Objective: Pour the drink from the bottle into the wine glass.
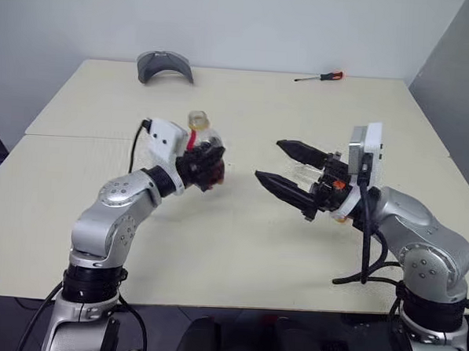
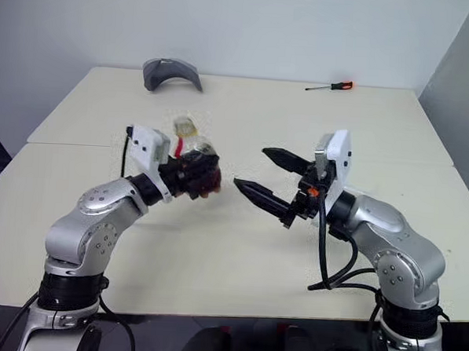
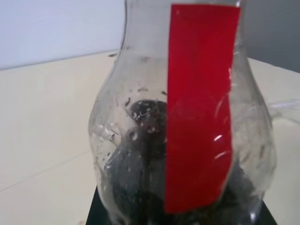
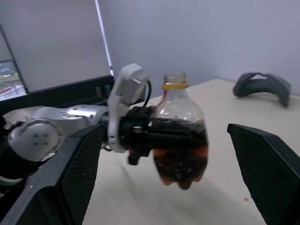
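Bottle (image 4: 180,136) is off the table (image 1: 239,246), clamped around its bulbous body by your left gripper (image 1: 203,164), upright with a slight tilt. No cap on it, only a yellow ring at the open neck; red strip runs down its side. Dark brown drink (image 4: 180,154) fills the lower half. Your right gripper (image 1: 286,169) hangs just to the right of the bottle, fingers spread wide, empty, pointing at it. Beyond the bottle at the table's far edge: grey visor-like object (image 1: 165,66); far right of the bottle, a screwdriver (image 1: 320,77).
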Action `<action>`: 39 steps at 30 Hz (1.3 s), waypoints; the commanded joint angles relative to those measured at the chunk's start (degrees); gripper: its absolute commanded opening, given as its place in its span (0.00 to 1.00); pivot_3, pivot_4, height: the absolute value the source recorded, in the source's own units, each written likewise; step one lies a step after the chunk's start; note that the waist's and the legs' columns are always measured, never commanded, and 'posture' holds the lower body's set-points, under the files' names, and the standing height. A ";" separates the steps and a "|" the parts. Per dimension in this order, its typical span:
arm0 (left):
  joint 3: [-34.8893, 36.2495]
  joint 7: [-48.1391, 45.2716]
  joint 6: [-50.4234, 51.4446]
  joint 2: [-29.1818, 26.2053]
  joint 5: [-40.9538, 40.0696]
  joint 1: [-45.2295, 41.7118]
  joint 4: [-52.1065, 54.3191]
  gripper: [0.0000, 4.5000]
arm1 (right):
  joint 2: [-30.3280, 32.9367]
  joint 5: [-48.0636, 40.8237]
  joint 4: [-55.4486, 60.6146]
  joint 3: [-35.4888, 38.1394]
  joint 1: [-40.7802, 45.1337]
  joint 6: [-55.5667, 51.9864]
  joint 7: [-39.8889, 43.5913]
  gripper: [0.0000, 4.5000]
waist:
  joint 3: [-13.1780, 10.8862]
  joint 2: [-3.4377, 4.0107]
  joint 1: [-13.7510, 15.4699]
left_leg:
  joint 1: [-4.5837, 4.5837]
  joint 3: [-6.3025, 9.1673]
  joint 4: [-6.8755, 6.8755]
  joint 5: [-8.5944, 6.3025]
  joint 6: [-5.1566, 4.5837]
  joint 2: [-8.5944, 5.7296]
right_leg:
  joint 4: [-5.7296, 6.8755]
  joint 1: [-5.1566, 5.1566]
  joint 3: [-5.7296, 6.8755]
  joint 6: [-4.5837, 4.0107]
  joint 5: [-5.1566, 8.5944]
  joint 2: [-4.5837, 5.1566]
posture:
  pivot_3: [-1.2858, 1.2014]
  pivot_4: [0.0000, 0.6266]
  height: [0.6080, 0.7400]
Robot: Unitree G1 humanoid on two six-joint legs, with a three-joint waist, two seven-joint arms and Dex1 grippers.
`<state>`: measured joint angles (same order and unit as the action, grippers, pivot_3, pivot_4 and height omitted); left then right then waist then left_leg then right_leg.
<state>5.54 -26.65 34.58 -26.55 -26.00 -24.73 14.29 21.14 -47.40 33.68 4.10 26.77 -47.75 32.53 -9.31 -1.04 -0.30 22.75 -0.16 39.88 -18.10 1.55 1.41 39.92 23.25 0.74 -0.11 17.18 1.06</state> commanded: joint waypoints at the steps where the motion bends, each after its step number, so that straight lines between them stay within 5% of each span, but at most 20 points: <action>1: 3.57 2.99 -3.22 0.02 1.99 -2.19 -1.38 0.23 | -0.58 -0.87 -1.13 -1.14 3.20 0.87 -0.49 0.99 | 0.00 0.00 0.01 | 0.00 -0.01 0.02 0.00 0.00 -0.01 | 0.01 0.00 0.00 0.00 0.00 0.01 | 0.52 0.24 1.00; 16: 13.27 5.59 -23.08 -6.86 9.98 -8.09 -31.87 0.23 | -8.22 14.82 -15.89 -11.04 9.34 14.30 -1.49 0.99 | 0.02 -0.04 -0.11 | 0.02 0.01 0.03 0.07 0.13 0.01 | 0.05 0.07 0.07 0.00 -0.01 0.01 | 0.52 0.24 1.00; 25: 12.70 3.49 -32.75 -4.38 10.69 -12.21 -49.44 0.23 | -12.01 20.08 -19.09 -12.75 10.13 16.97 -3.16 0.99 | 0.06 -0.09 0.04 | 0.06 -0.01 0.06 0.12 0.21 -0.01 | 0.06 0.11 0.09 -0.01 -0.01 0.05 | 0.52 0.24 1.00; 39: 12.65 1.85 -38.67 -2.90 11.20 -16.33 -61.93 0.23 | -6.66 22.81 -18.54 -16.27 4.93 17.39 3.20 0.99 | 0.10 -0.16 -0.05 | 0.04 0.01 0.05 0.09 0.15 -0.01 | 0.12 0.12 0.14 -0.01 -0.01 0.04 | 0.52 0.24 1.00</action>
<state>18.12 -24.42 -3.16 -29.12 -15.05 -40.19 -47.75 14.23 -25.05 13.39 -12.54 31.42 -31.72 34.92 -9.21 -1.20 -0.35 22.79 -0.15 39.93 -18.02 1.70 1.40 40.04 23.37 0.88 -0.11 17.17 1.10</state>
